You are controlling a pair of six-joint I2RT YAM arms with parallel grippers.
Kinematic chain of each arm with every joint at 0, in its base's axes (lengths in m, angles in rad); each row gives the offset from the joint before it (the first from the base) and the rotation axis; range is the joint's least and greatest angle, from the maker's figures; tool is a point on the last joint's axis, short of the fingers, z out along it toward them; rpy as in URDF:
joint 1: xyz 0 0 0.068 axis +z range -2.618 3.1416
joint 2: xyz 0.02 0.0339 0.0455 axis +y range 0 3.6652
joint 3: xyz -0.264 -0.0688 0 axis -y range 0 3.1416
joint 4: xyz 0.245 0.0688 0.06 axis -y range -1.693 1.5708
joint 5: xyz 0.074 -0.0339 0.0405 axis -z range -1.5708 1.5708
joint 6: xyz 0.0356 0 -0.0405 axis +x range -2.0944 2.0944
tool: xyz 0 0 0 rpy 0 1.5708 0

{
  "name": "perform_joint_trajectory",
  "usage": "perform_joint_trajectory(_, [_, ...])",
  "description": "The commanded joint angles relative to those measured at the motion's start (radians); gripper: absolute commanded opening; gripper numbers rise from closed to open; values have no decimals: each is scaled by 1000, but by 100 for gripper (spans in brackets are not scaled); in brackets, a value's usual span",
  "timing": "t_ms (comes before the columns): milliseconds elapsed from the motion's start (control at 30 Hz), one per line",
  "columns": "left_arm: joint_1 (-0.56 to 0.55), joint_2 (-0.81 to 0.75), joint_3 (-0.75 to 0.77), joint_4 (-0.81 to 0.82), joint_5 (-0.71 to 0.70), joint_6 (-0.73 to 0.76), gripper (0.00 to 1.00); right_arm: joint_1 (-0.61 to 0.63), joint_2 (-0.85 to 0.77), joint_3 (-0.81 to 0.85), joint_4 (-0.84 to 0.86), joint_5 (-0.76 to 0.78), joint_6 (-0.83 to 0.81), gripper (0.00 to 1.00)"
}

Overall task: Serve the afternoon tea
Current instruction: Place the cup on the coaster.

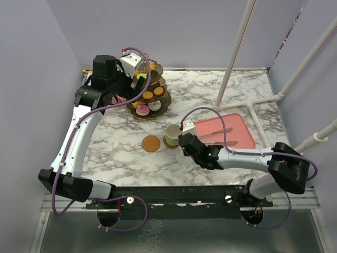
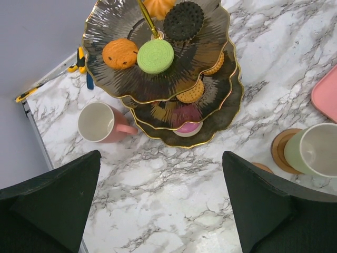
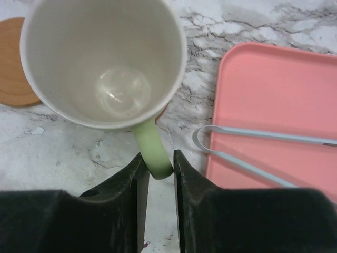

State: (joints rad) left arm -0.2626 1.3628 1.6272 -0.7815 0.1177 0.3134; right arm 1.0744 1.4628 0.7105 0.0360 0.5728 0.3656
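Observation:
The dark three-tier stand (image 1: 149, 95) with gold ring holds toy pastries: a green macaron (image 2: 155, 56), an orange cookie (image 2: 120, 53) and a dark cookie (image 2: 183, 21) on top. The pink mug (image 2: 100, 123) stands left of the stand. My left gripper (image 2: 160, 211) is open and empty high up at the left side of the stand. My right gripper (image 3: 158, 168) is opening around the handle of the pale-green mug (image 3: 105, 58), which sits over one brown coaster (image 2: 279, 150). The other coaster (image 1: 151, 143) lies bare just left of it.
A flat pink tray (image 1: 239, 138) with grey tongs (image 3: 253, 132) lies right of the green mug. White poles (image 1: 237, 52) rise at the back right. Blue-and-yellow pliers (image 2: 79, 60) lie by the left wall behind the pink mug.

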Motion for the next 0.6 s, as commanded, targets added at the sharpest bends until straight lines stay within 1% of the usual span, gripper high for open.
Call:
perform_joint_trajectory(0, [6, 4, 24, 1, -18, -18, 99, 7, -25, 68, -48, 37, -8, 28])
perform_joint_trajectory(67, [6, 2, 23, 1, -22, -16, 99, 7, -10, 104, -76, 34, -20, 30])
perform_joint_trajectory(133, [7, -3, 21, 2, -30, -13, 99, 7, 7, 127, -82, 31, -31, 34])
perform_joint_trajectory(300, [10, -10, 16, 4, -35, -11, 99, 7, 28, 143, -89, 34, -46, 48])
perform_joint_trajectory(400, [14, -9, 12, 5, -35, -9, 99, 7, 18, 128, -94, 37, -37, 54])
perform_joint_trajectory(467, [14, -10, 13, 6, -32, -9, 99, 7, 5, 119, -98, 41, -29, 63])
perform_joint_trajectory(567, [17, -3, 27, 21, -41, -20, 99, 7, -26, 120, -105, 50, -33, 71])
